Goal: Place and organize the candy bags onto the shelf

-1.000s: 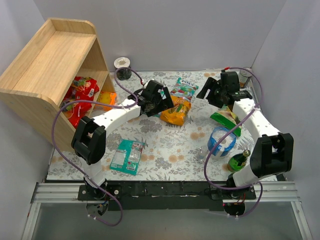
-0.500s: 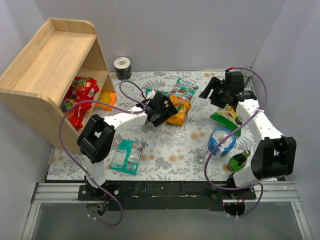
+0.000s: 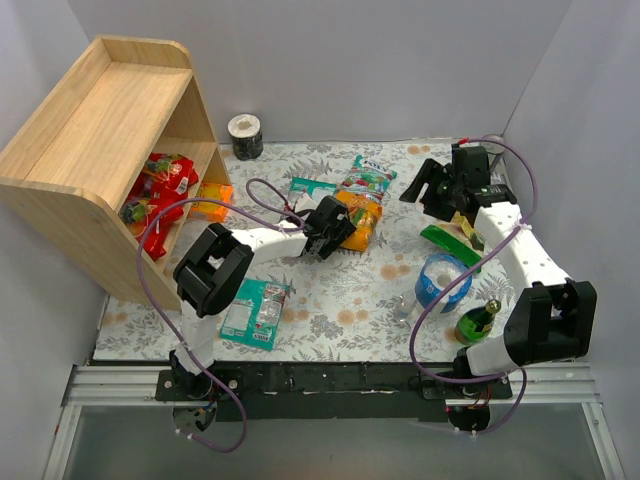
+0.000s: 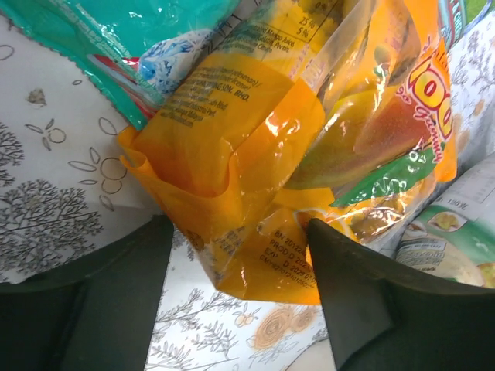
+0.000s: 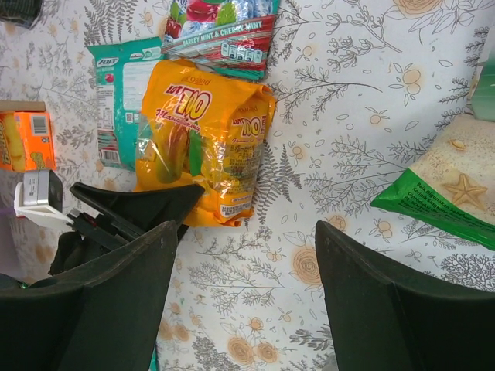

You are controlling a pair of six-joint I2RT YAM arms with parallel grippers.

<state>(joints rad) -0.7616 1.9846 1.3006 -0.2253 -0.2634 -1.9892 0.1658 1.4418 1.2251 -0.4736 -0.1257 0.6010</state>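
On the floral tablecloth (image 3: 340, 300), mid-frame, the orange-yellow candy bag (image 4: 255, 154) is straddled by the left gripper (image 4: 236, 226), jaws apart, likely for an edge pinch toward the shelf (image 3: 90, 130) at upper left, while the right gripper (image 5: 247, 228) is held spread and empty.

The left pincer (image 3: 343, 236) meets the orange candy bag (image 3: 365, 224) mid-table.

White floral-print tablecloth (image 5: 348, 116), orange-yellow candy bag (image 5: 205, 147), teal bag (image 5: 120, 100)
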